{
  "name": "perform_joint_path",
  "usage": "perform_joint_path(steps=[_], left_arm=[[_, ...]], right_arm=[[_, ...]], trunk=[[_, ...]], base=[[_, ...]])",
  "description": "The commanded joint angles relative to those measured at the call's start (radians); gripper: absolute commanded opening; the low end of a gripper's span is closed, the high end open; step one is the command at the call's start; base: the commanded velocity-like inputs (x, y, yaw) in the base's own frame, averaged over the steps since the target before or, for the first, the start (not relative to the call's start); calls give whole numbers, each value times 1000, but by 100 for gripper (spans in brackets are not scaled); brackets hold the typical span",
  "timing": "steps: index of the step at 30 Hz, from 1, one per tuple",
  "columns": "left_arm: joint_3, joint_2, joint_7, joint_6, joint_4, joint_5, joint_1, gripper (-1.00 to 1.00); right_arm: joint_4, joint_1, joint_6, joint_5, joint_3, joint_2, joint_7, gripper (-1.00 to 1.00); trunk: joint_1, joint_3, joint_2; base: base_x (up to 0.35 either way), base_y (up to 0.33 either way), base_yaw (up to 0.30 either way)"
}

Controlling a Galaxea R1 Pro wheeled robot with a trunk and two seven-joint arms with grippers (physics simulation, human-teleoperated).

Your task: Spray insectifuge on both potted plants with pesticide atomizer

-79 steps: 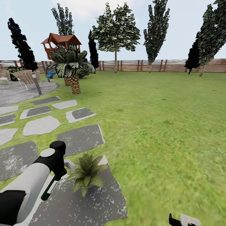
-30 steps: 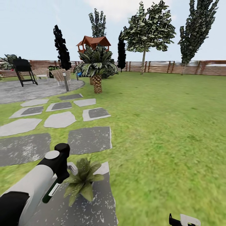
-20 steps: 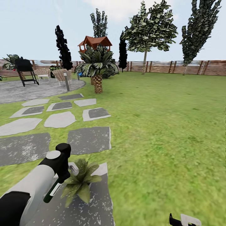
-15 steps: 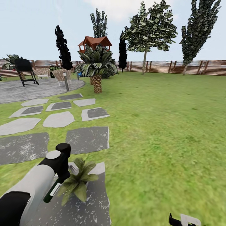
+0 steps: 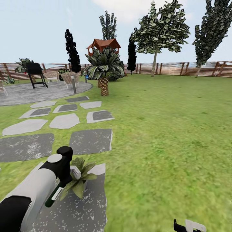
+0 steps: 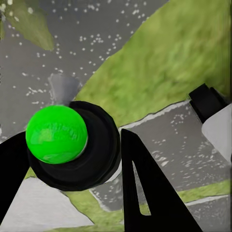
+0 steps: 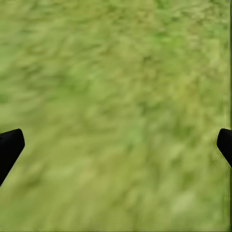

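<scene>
Speckled grey stepping stones (image 5: pixel 91 141) cross blurry grass; my left gripper (image 6: pixel 72 159) clamps the slim atomizer (image 5: pixel 53 197) beside a spiky-leaved potted plant (image 5: pixel 79 175); my right gripper's (image 7: pixel 116 145) black fingertips (image 7: pixel 9 145) are spread wide.

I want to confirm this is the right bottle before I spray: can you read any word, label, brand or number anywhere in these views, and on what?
No readable text anywhere.
The slim dark green spray bottle in the left end effector has a white strip, but it shows no legible print.
The grey stepping stones carry only white speckles.
</scene>
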Motion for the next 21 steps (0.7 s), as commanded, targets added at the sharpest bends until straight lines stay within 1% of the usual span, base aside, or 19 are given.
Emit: perform_joint_path(steps=[1, 9, 12, 17, 21], left_arm=[[-5, 1, -9, 10, -1, -6, 0, -100], [-9, 1, -9, 11, -1, -6, 4, -100], [-11, 3, -9, 11, -1, -6, 5, -100], [-7, 16, -9, 10, -3, -7, 7, -100], [-7, 14, -9, 10, -2, -6, 7, -100]], right_arm=[[1, -1, -3, 3, -4, 0, -1, 100], [1, -1, -3, 3, -4, 0, -1, 100], [1, -1, -3, 3, -4, 0, -1, 100], [1, -1, -3, 3, -4, 1, -1, 100], [1, -1, -3, 3, -4, 2, -1, 100]], trunk=[[0, -1, 0], [0, -1, 0], [0, -1, 0], [0, -1, 0], [0, -1, 0]], base=[[169, -211, 6], [271, -113, 1], [97, -26, 46], [11, -3, 240], [1, 0, 274]])
